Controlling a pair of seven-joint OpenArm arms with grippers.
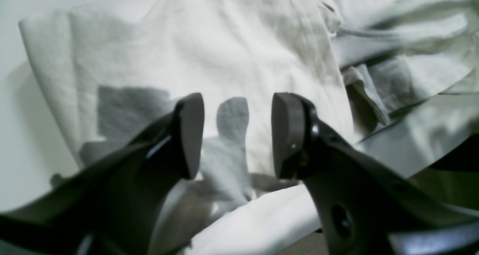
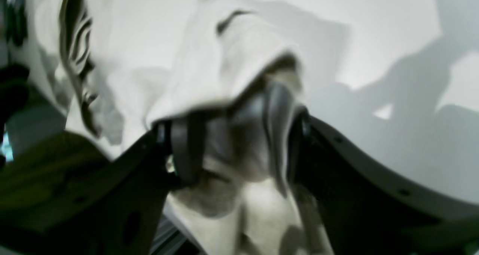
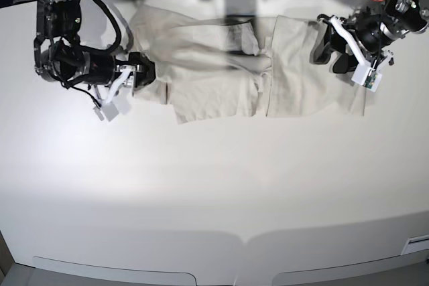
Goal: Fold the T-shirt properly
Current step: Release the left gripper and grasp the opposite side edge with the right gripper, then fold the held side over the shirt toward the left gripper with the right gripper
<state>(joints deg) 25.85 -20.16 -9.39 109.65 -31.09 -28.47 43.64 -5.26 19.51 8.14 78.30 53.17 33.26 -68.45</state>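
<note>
Your T-shirt (image 3: 221, 75) lies stretched along the far edge of the table (image 3: 214, 185), its long axis running side to side between the two arms, with a bunched ridge across its middle. The right gripper (image 3: 144, 75) sits at one short end of the cloth, the left gripper (image 3: 328, 48) over the opposite end, so each arm is nearest its own end and neither reaches the middle easily.

From the right wrist camera you see the right gripper (image 2: 234, 135) with its jaws standing wide and a lump of fabric (image 2: 224, 71) lying between and over the fingertips; the picture is blurred, so you cannot tell whether the pads press on it or the cloth merely drapes there. The overhead view shows the fingertips at the cloth's edge, but not whether they press on it.

The left wrist camera gives you the left gripper (image 1: 237, 135) parted with nothing between the pads (image 1: 192, 135), hovering above flat cloth; folded layers and a hem lie just beyond, which the overhead view shows as bunched folds too
</note>
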